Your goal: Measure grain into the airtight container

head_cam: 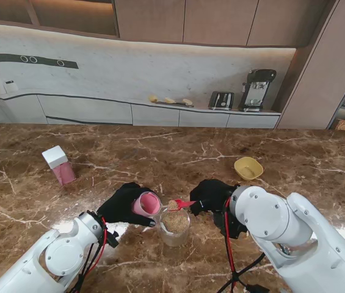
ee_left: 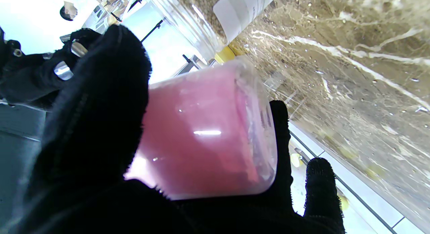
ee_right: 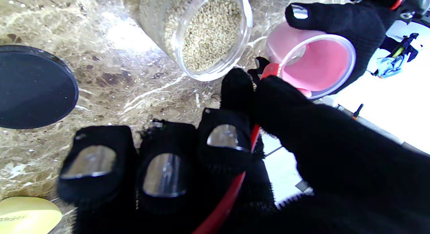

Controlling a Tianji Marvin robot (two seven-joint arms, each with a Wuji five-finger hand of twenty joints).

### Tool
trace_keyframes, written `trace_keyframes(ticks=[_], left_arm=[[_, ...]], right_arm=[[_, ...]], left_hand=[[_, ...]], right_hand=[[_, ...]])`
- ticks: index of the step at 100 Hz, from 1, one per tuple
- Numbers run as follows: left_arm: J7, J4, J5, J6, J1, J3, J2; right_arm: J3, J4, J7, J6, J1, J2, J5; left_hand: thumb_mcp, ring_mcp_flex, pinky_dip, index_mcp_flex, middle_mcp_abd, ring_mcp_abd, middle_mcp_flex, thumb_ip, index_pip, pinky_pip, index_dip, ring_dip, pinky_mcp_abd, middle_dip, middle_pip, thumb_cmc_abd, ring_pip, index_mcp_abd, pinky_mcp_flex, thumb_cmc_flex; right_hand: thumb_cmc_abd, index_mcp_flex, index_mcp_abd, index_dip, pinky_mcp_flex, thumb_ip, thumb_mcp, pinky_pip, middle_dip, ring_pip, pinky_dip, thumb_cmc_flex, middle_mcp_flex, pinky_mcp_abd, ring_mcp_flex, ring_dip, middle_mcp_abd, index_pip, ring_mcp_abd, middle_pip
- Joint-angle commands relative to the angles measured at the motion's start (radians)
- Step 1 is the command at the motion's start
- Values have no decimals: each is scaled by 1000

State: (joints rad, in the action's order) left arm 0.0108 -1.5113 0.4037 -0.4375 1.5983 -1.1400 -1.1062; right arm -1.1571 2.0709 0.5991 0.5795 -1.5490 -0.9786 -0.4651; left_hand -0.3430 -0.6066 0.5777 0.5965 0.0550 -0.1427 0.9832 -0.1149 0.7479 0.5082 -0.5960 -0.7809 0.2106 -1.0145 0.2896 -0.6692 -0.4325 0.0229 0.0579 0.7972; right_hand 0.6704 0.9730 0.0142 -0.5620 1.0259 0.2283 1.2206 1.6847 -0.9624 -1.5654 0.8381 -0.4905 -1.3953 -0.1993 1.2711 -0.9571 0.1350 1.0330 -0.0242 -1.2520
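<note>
My left hand (head_cam: 122,205) holds a pink translucent container (head_cam: 147,204), tilted with its open mouth toward the right; the left wrist view shows it (ee_left: 208,140) filling that palm (ee_left: 94,126). My right hand (head_cam: 212,195) pinches a red measuring spoon (head_cam: 181,203) whose bowl carries grain, held just at the pink container's mouth and above a clear glass jar (head_cam: 174,224) mostly full of grain. In the right wrist view the spoon's handle (ee_right: 231,193) runs between the fingers (ee_right: 225,136), with the jar (ee_right: 208,32) and the pink container (ee_right: 315,66) beyond.
A pink box with a white top (head_cam: 59,166) stands on the marble table (head_cam: 160,152) at the left. A yellow bowl (head_cam: 248,168) sits at the right, beyond my right hand. A round black lid (ee_right: 33,86) lies on the table near the jar.
</note>
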Motion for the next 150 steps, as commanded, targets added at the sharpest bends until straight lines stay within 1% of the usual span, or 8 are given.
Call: trace_keyframes(ticks=[1, 27, 107, 120, 129, 146, 148, 150], left_arm=[[3, 3, 1, 2, -1, 3, 0], [8, 4, 1, -1, -4, 6, 1], [9, 4, -3, -6, -4, 16, 1], [8, 4, -1, -7, -4, 15, 1], [7, 5, -1, -8, -3, 15, 1], [6, 6, -2, -7, -3, 15, 1], [6, 5, -2, -7, -2, 15, 1], [6, 5, -2, -7, -2, 14, 1]], right_arm=[[4, 9, 9, 4, 5, -6, 11], [37, 7, 3, 6, 44, -8, 25], [172, -76, -27, 25, 149, -15, 69], [186, -80, -26, 25, 157, -15, 65], [191, -83, -29, 21, 157, -16, 66], [197, -93, -14, 4, 159, -12, 81], [197, -94, -9, 2, 160, -11, 84], [197, -94, -4, -1, 161, -10, 85]], left_hand=[[-272, 23, 5, 186, -101, 17, 104, -35, 144, -28, -22, 7, -4, -12, 22, 197, 32, 268, 19, 111], [-269, 21, 5, 185, -104, 22, 103, -35, 144, -28, -23, 7, -5, -13, 23, 199, 32, 271, 18, 111], [-272, 20, 5, 186, -100, 18, 106, -35, 144, -27, -22, 6, -3, -13, 23, 197, 32, 269, 19, 111], [-271, 21, 4, 187, -100, 15, 105, -35, 144, -29, -23, 6, -2, -13, 22, 197, 32, 268, 20, 111], [-272, 21, 4, 187, -100, 18, 105, -35, 143, -30, -22, 7, -3, -13, 22, 197, 32, 268, 20, 111], [-271, 22, 4, 185, -102, 18, 104, -35, 143, -31, -23, 7, -4, -13, 22, 197, 32, 269, 19, 111], [-271, 22, 4, 186, -102, 17, 104, -35, 144, -31, -23, 7, -4, -13, 22, 197, 33, 268, 19, 112], [-271, 21, 4, 186, -102, 19, 104, -35, 144, -31, -23, 7, -3, -13, 22, 198, 32, 269, 19, 111]], right_hand=[[-3, 21, -19, -16, 14, -36, 9, 81, -2, -48, -2, -14, -50, -31, 44, -32, -1, 17, -18, -28], [-3, 21, -19, -17, 15, -35, 9, 80, -2, -48, -2, -15, -50, -33, 44, -32, -1, 17, -19, -28], [-1, 21, -18, -15, 15, -33, 10, 80, -4, -48, -2, -13, -50, -33, 44, -32, -1, 15, -19, -27], [12, 23, -9, 9, 23, -33, 8, 78, -5, -48, -4, 0, -50, -26, 44, -32, 3, -1, -27, -30], [12, 14, 0, 34, 28, -30, -12, 77, -7, -50, -6, 12, -50, -25, 44, -34, 6, -12, -32, -34], [4, 14, -8, 71, 29, -23, -110, 75, -7, -49, -10, 7, -50, -25, 44, -35, 8, -32, -32, -37], [2, 14, -13, 75, 27, -21, -122, 71, -5, -46, -11, 4, -50, -27, 44, -34, -8, -37, -30, -34], [-5, 13, -16, 77, 22, -18, -128, 68, -4, -43, -11, 3, -49, -28, 43, -33, -11, -41, -28, -32]])
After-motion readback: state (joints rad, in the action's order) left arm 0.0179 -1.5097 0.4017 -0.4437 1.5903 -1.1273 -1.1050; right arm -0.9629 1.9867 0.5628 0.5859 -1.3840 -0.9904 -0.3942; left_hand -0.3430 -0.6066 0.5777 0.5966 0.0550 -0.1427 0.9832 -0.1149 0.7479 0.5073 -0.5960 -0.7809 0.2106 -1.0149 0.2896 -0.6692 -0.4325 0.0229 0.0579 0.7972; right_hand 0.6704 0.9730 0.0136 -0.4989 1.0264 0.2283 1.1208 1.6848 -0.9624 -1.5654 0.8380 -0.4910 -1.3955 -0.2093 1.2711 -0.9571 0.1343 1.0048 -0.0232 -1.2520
